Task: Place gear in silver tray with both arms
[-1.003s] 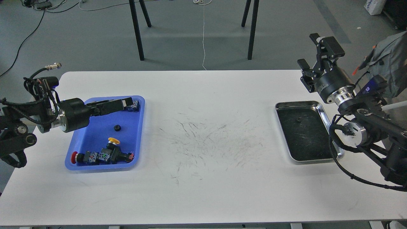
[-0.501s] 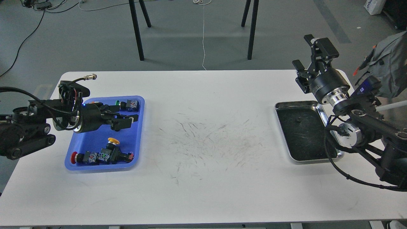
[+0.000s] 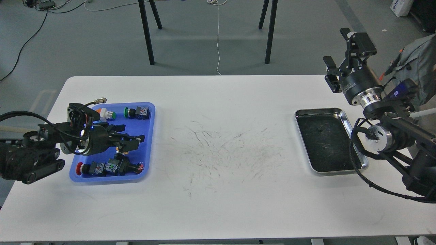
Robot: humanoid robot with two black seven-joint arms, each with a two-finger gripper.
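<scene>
The silver tray point(image 3: 320, 111) lies at the table's right, with a small dark piece point(image 3: 319, 128) on its scratched bottom. My left gripper point(image 3: 126, 134) is low over the middle of the blue tray point(image 3: 150, 115), its fingers apart. I see no gear in the blue tray; the gripper's fingers cover the tray's middle. My right gripper point(image 3: 343, 49) is open and empty, raised above the table's far right corner, behind the silver tray.
The blue tray holds several push-button switches: green ones point(image 3: 136, 112) at the back, red and yellow ones point(image 3: 112, 166) at the front. The white table point(image 3: 221, 153) has dark scuff marks in the middle. Chair legs stand beyond the far edge.
My left gripper has swung round and come down toward the front over the blue tray's middle, covering the small black gear seen there before. My right gripper has shifted slightly right and up.
</scene>
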